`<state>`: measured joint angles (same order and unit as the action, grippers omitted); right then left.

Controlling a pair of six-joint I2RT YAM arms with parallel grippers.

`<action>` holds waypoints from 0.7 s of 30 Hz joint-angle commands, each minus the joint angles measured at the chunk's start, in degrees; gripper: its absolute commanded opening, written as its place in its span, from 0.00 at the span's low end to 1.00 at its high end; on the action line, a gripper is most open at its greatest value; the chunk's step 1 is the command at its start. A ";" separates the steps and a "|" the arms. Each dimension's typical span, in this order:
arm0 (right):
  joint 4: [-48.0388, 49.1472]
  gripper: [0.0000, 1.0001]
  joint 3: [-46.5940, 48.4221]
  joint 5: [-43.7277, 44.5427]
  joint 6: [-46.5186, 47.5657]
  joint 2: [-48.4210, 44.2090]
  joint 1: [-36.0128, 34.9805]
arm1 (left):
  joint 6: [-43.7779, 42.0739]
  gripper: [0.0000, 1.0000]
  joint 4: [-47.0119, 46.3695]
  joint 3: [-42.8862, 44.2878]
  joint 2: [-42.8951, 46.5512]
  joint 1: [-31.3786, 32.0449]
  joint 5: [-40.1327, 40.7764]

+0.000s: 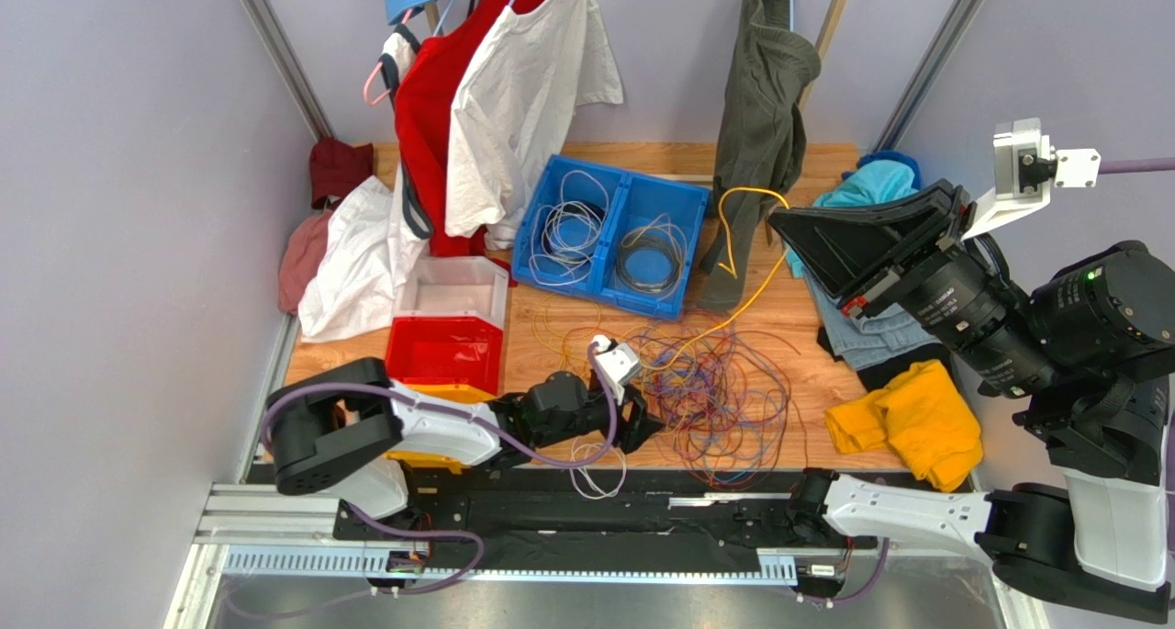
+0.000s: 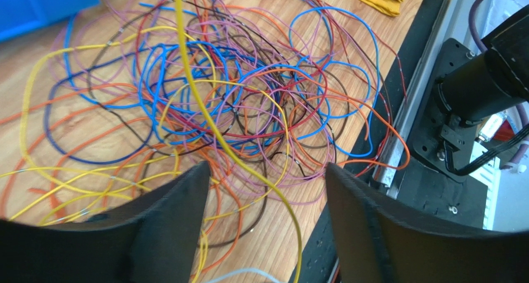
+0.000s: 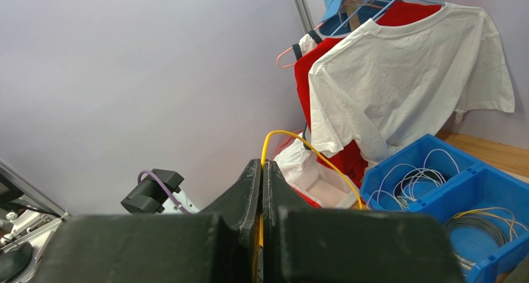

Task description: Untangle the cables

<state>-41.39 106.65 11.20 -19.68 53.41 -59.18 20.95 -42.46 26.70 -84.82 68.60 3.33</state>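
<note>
Item one, the cables [image 1: 717,388]: you have a loose heap of thin strands in blue, orange, purple, red, brown and yellow lying on the counter [image 1: 552,347] at its near edge, a little right of the middle; the left wrist view shows the loops crossing over one another many times [image 2: 236,103]. Item two, the yellow cable [image 1: 752,278]: it rises out of the heap towards the far right corner, runs up to your right pincer [image 1: 789,227], and past the grip arches over and hangs down to a loose end. Item three, right pincer: raised over the right side of the counter, fingers clenched on the yellow cable, which arches out from between them [image 3: 292,137]. Item four, left pincer [image 1: 637,416]: low at the near edge, at the left rim of the heap, released, jaws spread wide [image 2: 267,177]; the yellow cable [image 2: 186,66] runs through the gap between them. Other stock: a blue bin [image 1: 596,296] with coiled wire, mid-counter towards the far edge; a red bin [image 1: 444,354] and a white bin [image 1: 448,292] by the left edge; a yellow cloth [image 1: 917,423] at the near right corner.
</note>
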 commanded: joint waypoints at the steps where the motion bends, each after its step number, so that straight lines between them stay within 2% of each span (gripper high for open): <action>1: -0.36 0.00 -0.30 -0.74 -0.36 -0.85 -0.06 | 1.90 0.56 -9.48 2.92 -5.78 0.22 -2.63; 3: -0.45 0.00 -0.65 -0.13 0.08 -1.20 -0.06 | 2.34 0.21 -10.54 3.18 -6.67 0.31 -2.98; 4: -0.45 0.00 -1.09 0.05 0.17 -1.37 -0.06 | 2.60 0.00 -10.11 2.92 -6.07 0.22 -2.98; 6: -0.80 0.00 -1.79 0.92 0.52 -2.08 -0.06 | 3.92 0.00 -9.23 1.35 -1.88 0.31 -1.85; 8: -0.37 0.00 -4.16 2.15 0.78 -3.56 -0.06 | 5.84 0.00 -2.40 0.81 3.22 0.22 1.39; 9: -0.01 0.00 -5.74 2.77 0.87 -4.36 -0.06 | 6.38 0.00 2.85 2.20 9.52 0.22 2.28; 10: 0.60 0.00 -9.41 3.38 0.79 -5.32 -0.06 | 6.91 0.00 16.39 3.87 12.54 0.22 3.16; 12: 2.97 0.00 -14.69 6.10 0.44 -9.27 -0.06 | 7.09 0.00 30.61 9.74 19.91 0.31 4.83; 13: 4.02 0.00 -20.63 7.24 -0.09 -12.51 -0.06 | 6.83 0.00 41.03 11.34 21.87 0.31 5.01; 16: 7.45 0.00 -29.63 13.39 -2.28 -19.62 -0.06 | 8.05 0.00 56.11 15.48 29.25 0.22 6.77; 17: 8.33 0.00 -34.53 16.45 -3.16 -21.22 -0.06 | 8.66 0.00 58.78 15.92 31.18 0.22 8.25; 21: 7.55 0.00 -43.18 23.85 -6.85 -27.21 -0.06 | 10.60 0.00 68.45 16.10 41.90 0.22 10.64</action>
<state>-37.15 69.14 24.75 -22.46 30.46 -59.18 28.80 6.07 42.17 -49.69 68.64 10.13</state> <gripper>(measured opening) 0.010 0.014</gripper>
